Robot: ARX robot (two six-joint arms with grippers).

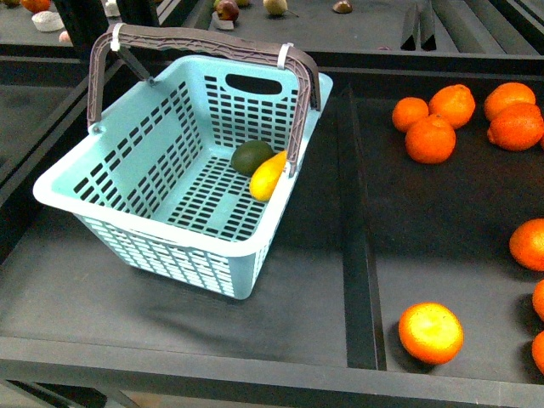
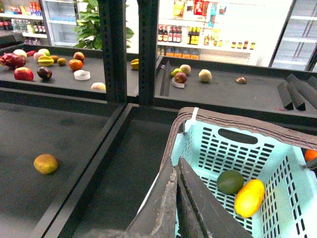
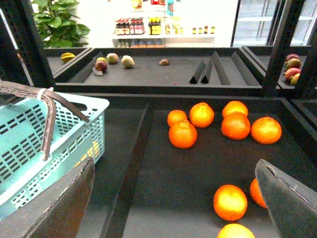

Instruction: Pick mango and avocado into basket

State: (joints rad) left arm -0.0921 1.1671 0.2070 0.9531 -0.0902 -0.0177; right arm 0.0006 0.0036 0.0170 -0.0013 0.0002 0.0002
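Nearest of all, the left gripper [image 2: 177, 198] fills the foreground of its own wrist view, its two dark fingers pressed together with nothing between them, held back short of the basket [image 2: 198, 130]. In the right wrist view the right gripper [image 3: 173, 198] shows one finger at each lower corner, spread wide apart and holding nothing, above the dark shelf tray where the oranges [image 3: 183, 134] lie.

From the front, the pale teal basket [image 1: 127, 223] sits at a slant on the left tray of the shelf, its brown handles [image 1: 204, 41] raised and bound with white zip ties. On the basket floor, towards its far right corner, the mango [image 1: 268, 175] rests tilted against the right wall, and the avocado [image 1: 252, 156] lies just behind it, touching it. Both fruits also show in the left wrist view, the avocado [image 2: 230, 182] beside the mango [image 2: 249, 198].

Right of the divider, oranges [image 1: 431, 138] cluster at the far end of the neighbouring tray, with one orange [image 1: 431, 332] alone near the front edge. Further back, another shelf carries assorted fruit [image 2: 44, 73], and beyond it stand shop coolers stocked with bottles [image 2: 176, 35].
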